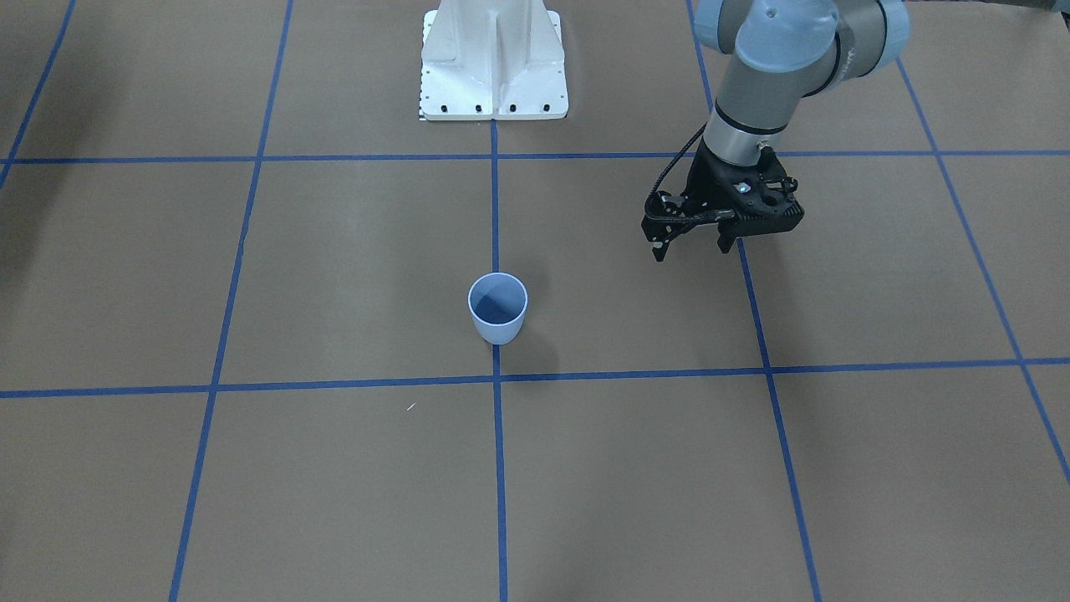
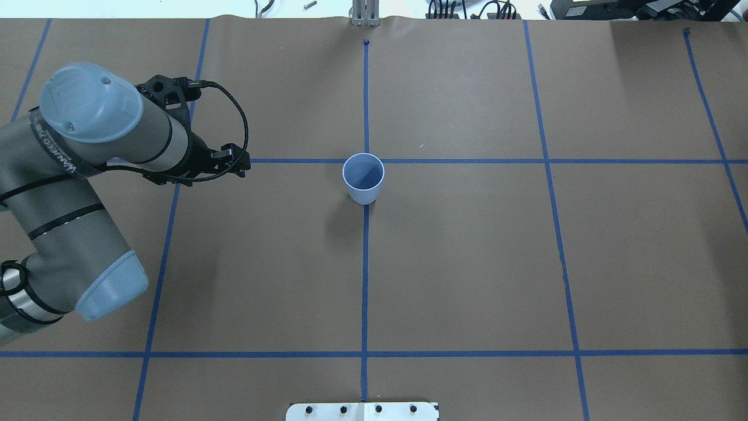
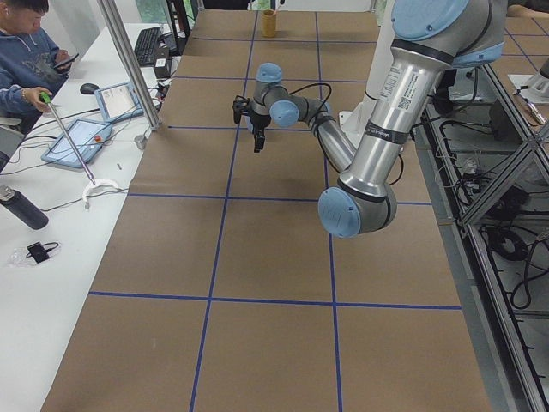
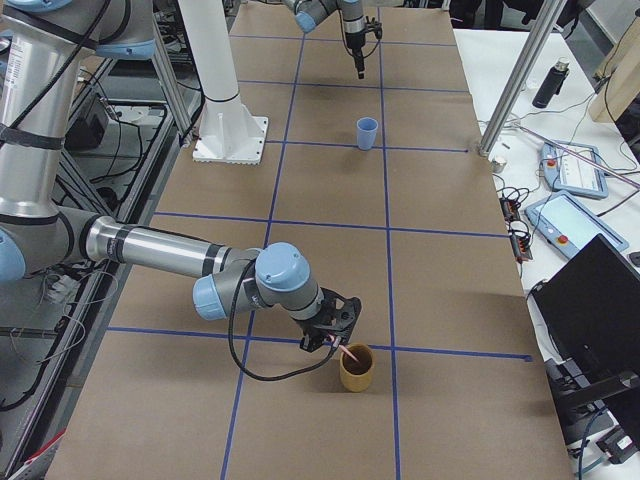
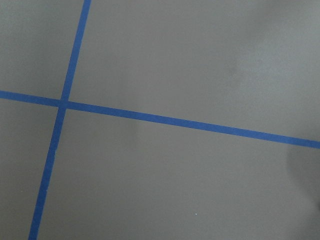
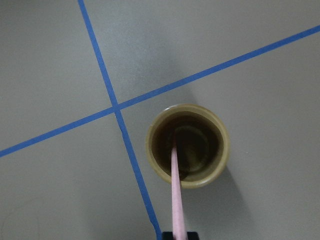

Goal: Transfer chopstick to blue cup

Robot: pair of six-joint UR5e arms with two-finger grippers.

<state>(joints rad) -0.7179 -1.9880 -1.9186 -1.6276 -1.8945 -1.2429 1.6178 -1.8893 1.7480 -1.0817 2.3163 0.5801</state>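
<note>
The salmon-pink chopstick [image 6: 174, 192] stands with its lower end inside a brown cup [image 6: 220, 150] and its upper end between the tips of my right gripper [image 6: 176, 235], which is shut on it. In the exterior right view that gripper [image 4: 337, 343] hangs just over the brown cup [image 4: 357, 370] near the table's near end. The blue cup [image 1: 497, 308] stands upright and empty at the table's middle on a tape line [image 2: 363, 177]. My left gripper [image 1: 694, 245] hovers open and empty, off to the cup's side, well apart from it.
Blue tape lines [image 2: 365, 280] grid the brown table cover. The white robot base [image 1: 493, 63] stands at the table's edge. A person sits at a side desk [image 3: 26, 60] with tablets and a bottle [image 3: 21, 208]. Metal posts [image 4: 515, 75] stand along the table's far edge.
</note>
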